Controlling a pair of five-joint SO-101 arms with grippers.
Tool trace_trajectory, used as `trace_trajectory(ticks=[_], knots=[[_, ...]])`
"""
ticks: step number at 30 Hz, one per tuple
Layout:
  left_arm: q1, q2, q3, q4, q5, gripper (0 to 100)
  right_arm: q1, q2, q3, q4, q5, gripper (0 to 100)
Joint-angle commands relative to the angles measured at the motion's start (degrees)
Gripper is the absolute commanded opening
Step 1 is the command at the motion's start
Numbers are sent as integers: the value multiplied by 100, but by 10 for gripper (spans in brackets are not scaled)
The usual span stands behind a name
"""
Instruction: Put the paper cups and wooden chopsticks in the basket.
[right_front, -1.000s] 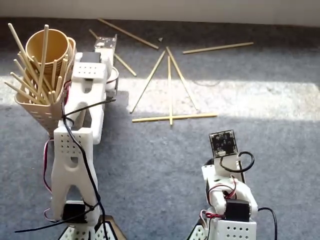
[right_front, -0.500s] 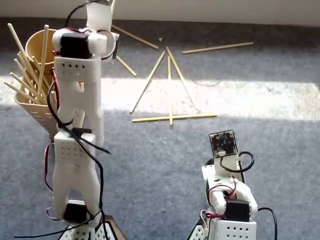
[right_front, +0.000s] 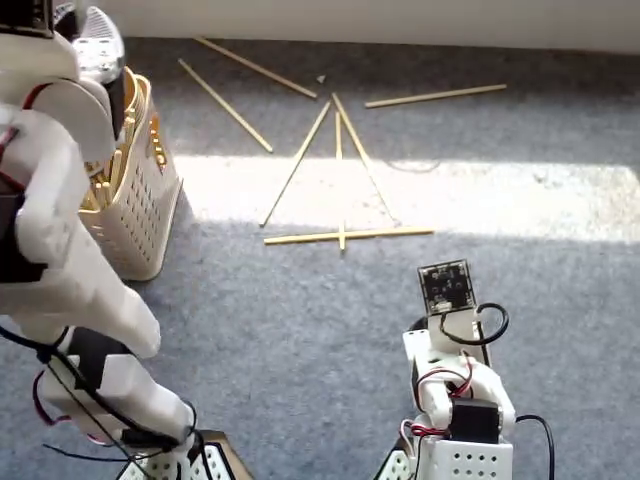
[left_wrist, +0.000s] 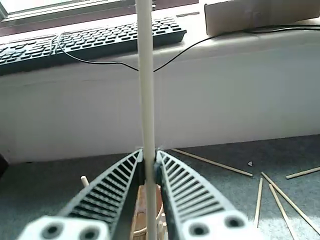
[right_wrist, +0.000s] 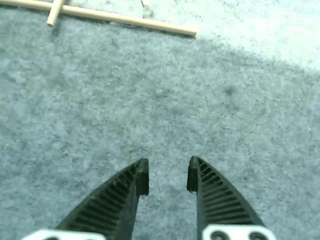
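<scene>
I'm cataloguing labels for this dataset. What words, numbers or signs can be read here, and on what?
No readable text anywhere.
Keyboard: key legends too small to read.
Box beside it: no legible print.
Small circuit board: markings too small to read.
Chopstick between the fingers: bare wood.

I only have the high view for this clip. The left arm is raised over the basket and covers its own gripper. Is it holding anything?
Observer: Yes. The left wrist view has the left gripper shut on one held chopstick, which runs straight out past the fingertips.
Reviewer: And the right gripper, open or shut?
Observer: The right gripper is open and holds nothing, over bare carpet.
Reviewer: Anything within its grasp?
Observer: No. A loose chopstick lies on the carpet ahead of the tips, clearly apart from them.
</scene>
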Motion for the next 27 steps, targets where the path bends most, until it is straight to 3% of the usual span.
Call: trace_trajectory(ticks=[1,6,11,14,21,27], knots=[[-673,-92,268,-18,-79,4,-75,22,75,13,70,145],[-927,-127,330,-26,-53,4,-75,22,75,13,70,145],[-919,-189,-998,44,53,4,-75,22,75,13,70,145],[-945,-804,-549,88,44,4,-75,22,75,13,70,145],[-848,-3758,4497,-105,-88,4,-75,22,75,-92,70,145],[-690,-5288,9068,-3367,-316,5,-75,22,75,-84,70,145]])
